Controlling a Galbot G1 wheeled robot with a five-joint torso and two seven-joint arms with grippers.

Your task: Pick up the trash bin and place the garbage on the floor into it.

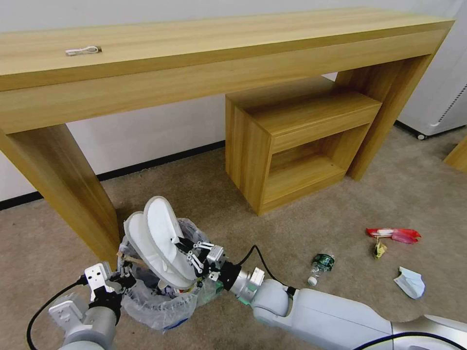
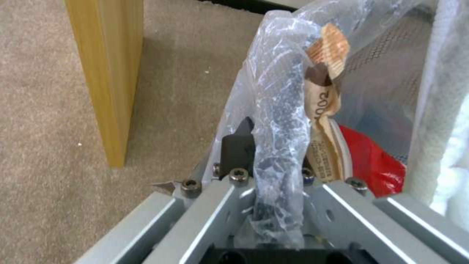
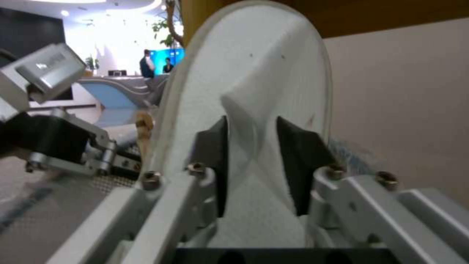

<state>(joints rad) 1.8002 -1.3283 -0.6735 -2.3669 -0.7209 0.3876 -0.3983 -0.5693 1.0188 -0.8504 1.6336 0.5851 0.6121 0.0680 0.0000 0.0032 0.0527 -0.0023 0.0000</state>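
- At 7 o'clock on the carpet [image 1: 204, 180]: one bin [image 1: 155, 301], crinkled clear liner, rim pinched by left gripper [image 1: 124, 281].
- Right gripper [image 1: 187, 253] releases one of two white fabric slippers [image 1: 163, 228] over bin.
- 4 o'clock: four loose litter pieces [image 1: 393, 235].

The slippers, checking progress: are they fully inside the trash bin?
No. The white slippers stand half out of the trash bin, the right gripper releasing one.

text: "002" | on: brown paper wrapper [image 2: 322, 110] in trash bin [image 2: 381, 73]
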